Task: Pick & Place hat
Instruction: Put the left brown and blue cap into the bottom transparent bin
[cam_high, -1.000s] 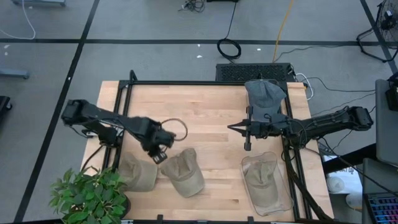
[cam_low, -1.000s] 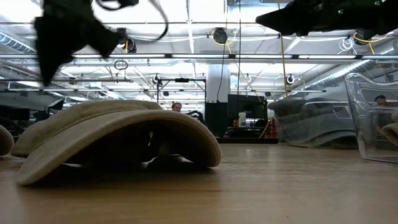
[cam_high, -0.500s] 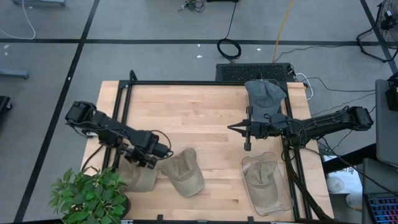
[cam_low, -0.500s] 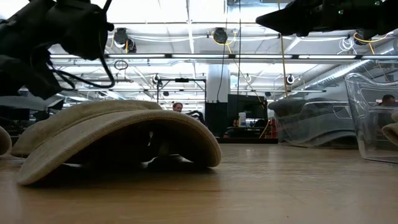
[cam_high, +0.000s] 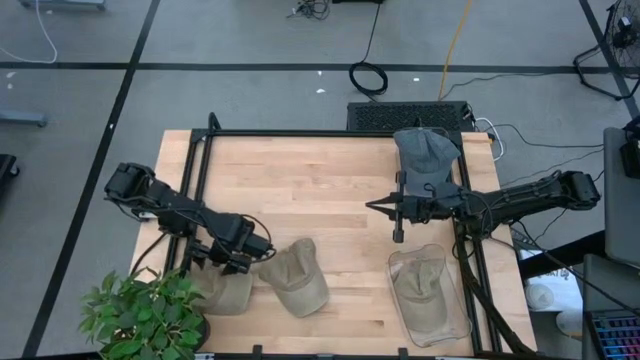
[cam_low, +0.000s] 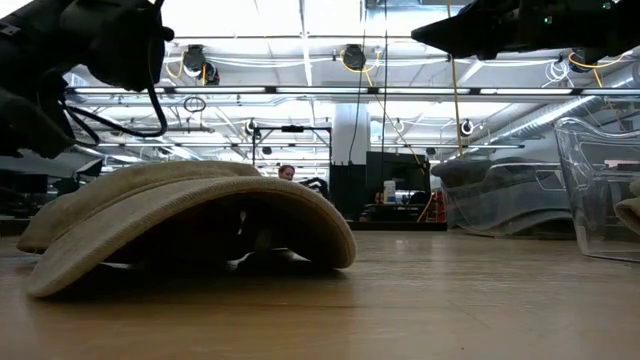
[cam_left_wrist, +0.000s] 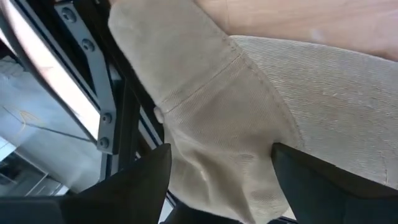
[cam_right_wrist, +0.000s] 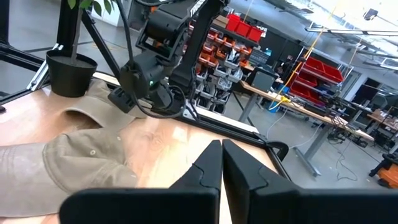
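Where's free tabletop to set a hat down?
Bare wood spans the table's far half, between the frame rail and the grey hat. Crowded along the near edge: left gripper over one tan hat, another tan hat, clear bin.

Tan hat (cam_low: 190, 215) brim-forward on table (cam_low: 400, 300); dark arm, probably left, above.

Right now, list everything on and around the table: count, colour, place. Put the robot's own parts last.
Tan caps on bare wood: two; one at the near left edge under the left hand, one just right of it.
Clear bins: two; one near right, holding a third tan cap, one far right, holding the grey cap.
Grey cap: one, far right edge.
Potted plant: one, green, near left corner.
Table: one, light wood, black frame.
Left hand: open, fingers astride the leftmost cap.
Right hand: shut, idle above mid table.
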